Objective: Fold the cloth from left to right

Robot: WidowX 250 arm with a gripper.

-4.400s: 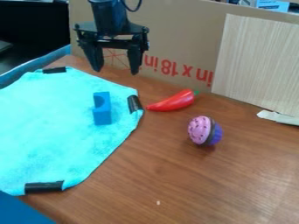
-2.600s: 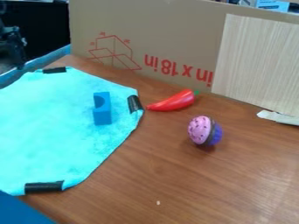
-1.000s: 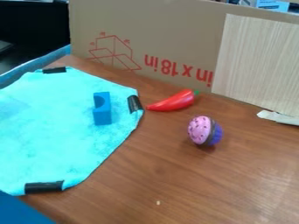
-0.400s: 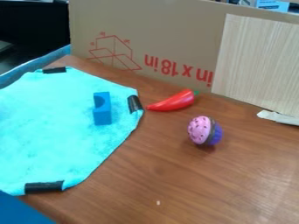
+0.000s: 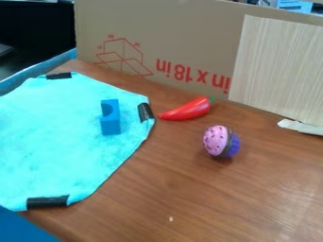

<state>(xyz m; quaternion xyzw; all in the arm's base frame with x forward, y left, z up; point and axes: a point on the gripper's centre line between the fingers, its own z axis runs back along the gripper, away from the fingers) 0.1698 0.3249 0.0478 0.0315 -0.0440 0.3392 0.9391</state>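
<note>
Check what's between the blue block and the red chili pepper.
Camera view: a stretch of turquoise cloth, then black tape at its edge, near the chili pepper.

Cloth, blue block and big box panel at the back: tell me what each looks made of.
The cloth looks like soft, matte fabric, perhaps terry or microfiber, given its fuzzy, mottled surface. The blue block could be painted wood or plastic; its smooth, even colour leaves that open. The box panel appears to be plain, matte cardboard, being brown with red printing.

Arm pose, gripper state impossible to make out.
</note>
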